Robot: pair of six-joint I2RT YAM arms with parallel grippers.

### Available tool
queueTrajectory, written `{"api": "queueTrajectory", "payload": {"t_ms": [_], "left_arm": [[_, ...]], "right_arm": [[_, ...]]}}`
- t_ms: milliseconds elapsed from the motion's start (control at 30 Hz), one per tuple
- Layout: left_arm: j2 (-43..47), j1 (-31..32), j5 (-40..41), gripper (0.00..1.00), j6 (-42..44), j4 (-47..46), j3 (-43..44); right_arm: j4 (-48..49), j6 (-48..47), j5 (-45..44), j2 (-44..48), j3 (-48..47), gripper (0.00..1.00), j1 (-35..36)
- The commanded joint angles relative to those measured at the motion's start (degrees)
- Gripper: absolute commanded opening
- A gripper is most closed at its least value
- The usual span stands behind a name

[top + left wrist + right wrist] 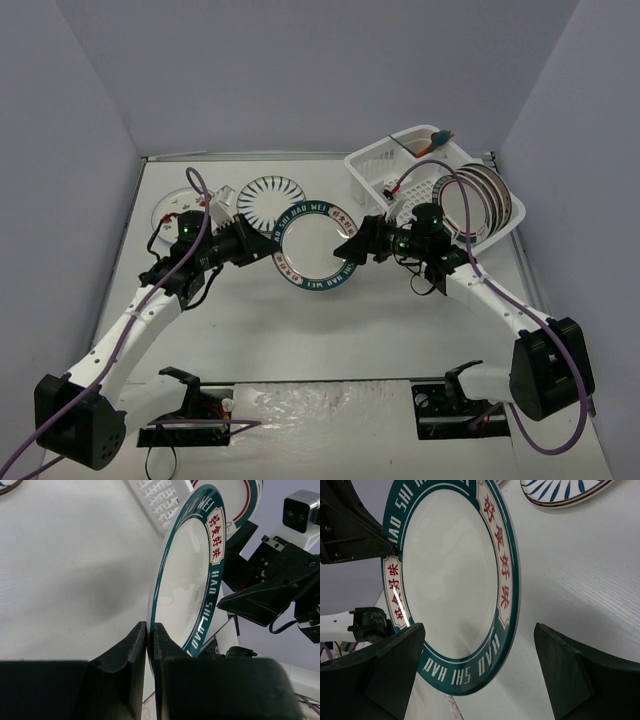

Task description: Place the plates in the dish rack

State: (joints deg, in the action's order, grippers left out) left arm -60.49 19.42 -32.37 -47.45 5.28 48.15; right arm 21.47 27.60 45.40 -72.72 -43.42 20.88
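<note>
Two grippers meet at one plate in the middle of the top view. At the far left of this view a white plate [172, 207] with small red marks lies on the table [330, 340], partly hidden behind the left arm and its purple cable. Right of it, the left gripper [268, 247] is closed on the left rim of the green-rimmed plate [315, 248]; in the left wrist view its two black fingers [132, 650] pinch the thin edge with no gap. Just above, at upper centre, the striped plate [272, 197] lies flat on the table, very near to the green-rimmed plate. This one carries white letters and red characters and is held tilted in the air by the left gripper, well above the table. At its right rim is the right gripper [352, 245], its fingers [390, 675] spread wide, one at each side of the plate, and I see no contact. At the upper right stands the dish rack [375, 162], where several plates [482, 200] stand on edge, close together, at its right end.
</note>
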Motion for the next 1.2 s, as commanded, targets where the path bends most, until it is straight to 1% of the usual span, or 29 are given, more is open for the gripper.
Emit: {"api": "queueTrajectory", "payload": {"t_ms": [0,100,200,267,367,400,467,533,633,667,767,833,933,967,1033,1167], "left_arm": [[2.6,-0.5,-4.0,0.00,-3.3,-10.1,1.3],[2.7,-0.9,-4.1,0.00,-2.6,-9.0,1.7],[2.6,-1.1,-4.3,0.00,-2.0,-8.6,1.7],[2.5,-1.2,-4.4,0.00,-1.3,-8.3,1.5],[2.1,-1.3,-3.7,0.03,0.0,-5.9,2.0],[2.0,-1.4,-3.3,0.11,0.9,-4.4,2.4],[1.9,-1.5,-2.4,0.33,3.4,-1.4,3.3],[1.9,-1.5,0.5,0.60,7.3,3.6,5.1],[2.3,-1.6,5.1,0.93,12.5,10.8,7.7],[2.5,-1.7,8.3,0.97,15.4,14.9,9.5],[2.8,-2.0,14.4,0.97,20.2,23.0,12.3],[3.3,-2.3,20.7,0.97,24.4,26.2,14.3],[3.4,-2.7,26.3,0.97,28.3,29.1,14.8],[3.4,-2.9,28.5,0.97,29.0,29.5,14.4],[3.2,-3.3,30.9,0.97,30.7,29.6,13.3],[2.8,-3.7,34.1,0.97,32.3,29.5,11.2]], "right_arm": [[8.1,0.5,2.8,-0.7,-3.6,0.80,0.5],[8.4,0.1,2.8,-0.4,-3.9,0.62,0.5],[9.2,0.4,2.2,0.1,-4.0,0.31,0.5],[9.8,0.6,2.1,0.7,-4.1,0.16,0.5],[8.8,-0.3,1.6,2.1,-4.7,0.01,0.5],[7.1,-1.6,0.7,2.7,-5.3,0.00,0.5],[2.4,-4.5,-1.5,3.8,-6.6,0.00,0.5],[-0.9,-8.4,-5.0,5.6,-7.9,0.00,0.1],[-7.8,-14.3,-9.8,8.2,-11.5,0.00,-1.3],[-9.4,-17.1,-12.0,9.4,-12.8,0.00,-2.8],[-15.9,-23.4,-14.0,10.9,-18.0,0.00,-6.7],[-21.0,-28.0,-17.3,11.7,-21.0,0.00,-11.3],[-26.6,-38.4,-24.3,12.8,-25.4,0.00,-14.0],[-27.1,-40.1,-28.9,12.7,-26.1,0.00,-14.6],[-28.1,-46.0,-35.3,12.0,-28.0,0.00,-15.8],[-26.8,-58.2,-43.5,10.0,-29.8,0.00,-17.3]]}}
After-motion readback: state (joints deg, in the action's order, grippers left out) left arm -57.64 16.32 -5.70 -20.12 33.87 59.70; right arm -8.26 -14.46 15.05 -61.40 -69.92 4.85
